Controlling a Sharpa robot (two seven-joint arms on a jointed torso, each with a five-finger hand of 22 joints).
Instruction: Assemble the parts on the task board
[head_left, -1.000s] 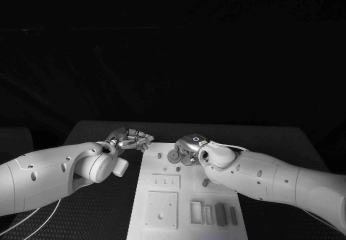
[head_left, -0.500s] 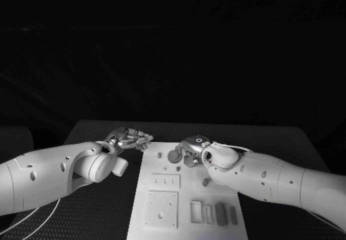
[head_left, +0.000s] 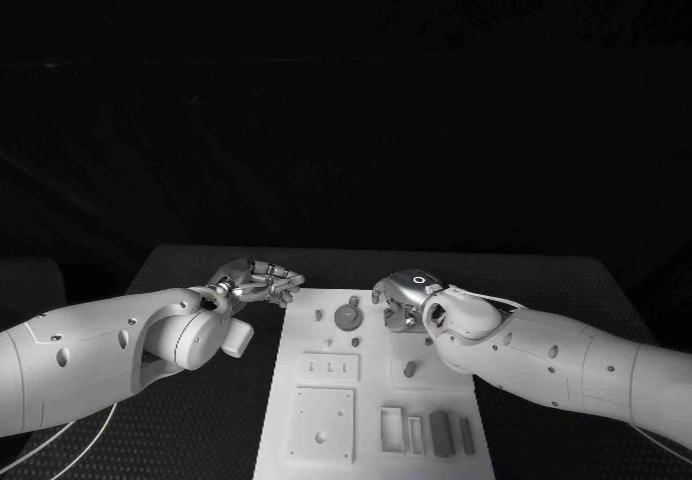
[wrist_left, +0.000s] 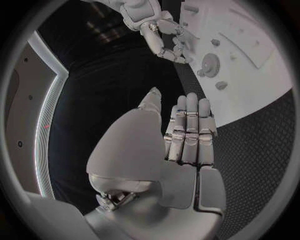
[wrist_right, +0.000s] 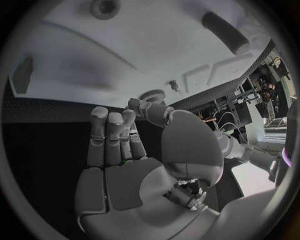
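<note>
A: Starting at the left, what does the head view give?

B: The left hand (head_left: 257, 282) hovers over the dark worktop (head_left: 188, 420) just off the board's (head_left: 325, 455) far left corner. Its fingers look loosely curled there, and whether anything sits in them cannot be told from that angle.

A: Does the wrist camera settle it?

B: Yes. In the left wrist view the left hand's fingers (wrist_left: 191, 131) lie straight and side by side, released, holding nothing. Beyond them that view catches the round part (wrist_left: 209, 64) lying flat on the board, with the right hand (wrist_left: 167, 40) just beside it.

A: And moving right?

B: In the head view the round part (head_left: 348, 318) lies near the board's far end, with rectangular parts (head_left: 441, 430) standing in a row near its close end. The right hand (head_left: 407, 300) is bent down over the far right of the board, close to the round part but apart from it.

A: Its fingers?

B: The right wrist view shows them straight and together (wrist_right: 109, 137), thumb set apart, empty. It also shows a dark peg (wrist_right: 225, 32) lying on the board.

A: Any writing?

B: None readable.
</note>
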